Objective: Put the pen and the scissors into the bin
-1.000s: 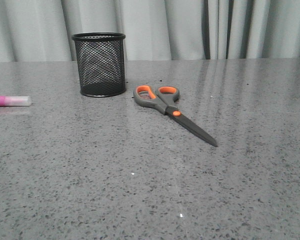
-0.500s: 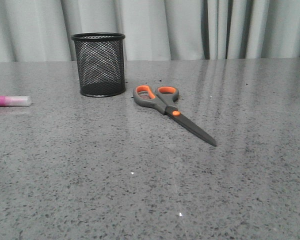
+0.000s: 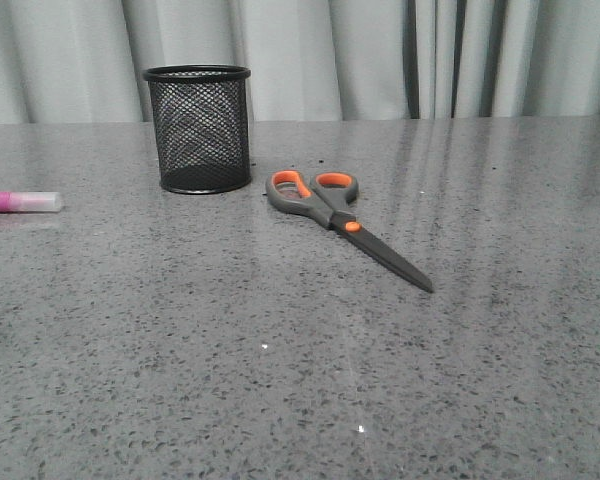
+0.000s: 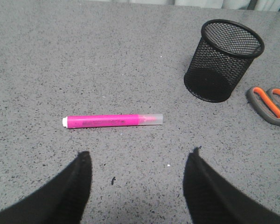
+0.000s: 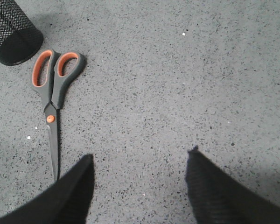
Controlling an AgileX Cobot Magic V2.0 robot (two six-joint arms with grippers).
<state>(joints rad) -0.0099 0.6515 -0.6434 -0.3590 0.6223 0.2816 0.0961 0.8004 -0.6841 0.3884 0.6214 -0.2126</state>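
The pen (image 4: 113,121) lies flat on the grey speckled table (image 3: 280,380), ahead of the left gripper (image 4: 137,161) and a little to one side of the midline between its tips. Its long axis runs crosswise to the gripper's opening, so the spread fingers (image 4: 79,172) would have to turn, or close along the barrel's length, to take it. In the front view it sits at the far left edge, cap end (image 3: 40,202) pointing toward the middle of the table, well apart from the bin (image 3: 198,128).

The scissors (image 3: 345,225) lie closed just beside the bin's right side, orange-lined handles (image 5: 53,70) nearest the bin and the blade tip aimed away from it, toward the robot and its right. From the right gripper (image 5: 140,161) they lie ahead and off to one side, long axis roughly in line with the reach; the blade tip seems to end close by one finger, though the wrist view makes that gap hard to judge. The right gripper's jaws also stand wide apart, holding nothing.

The left arm is nearer the pen, the right nearer the scissors. The bin stands upright, nothing visible inside it.
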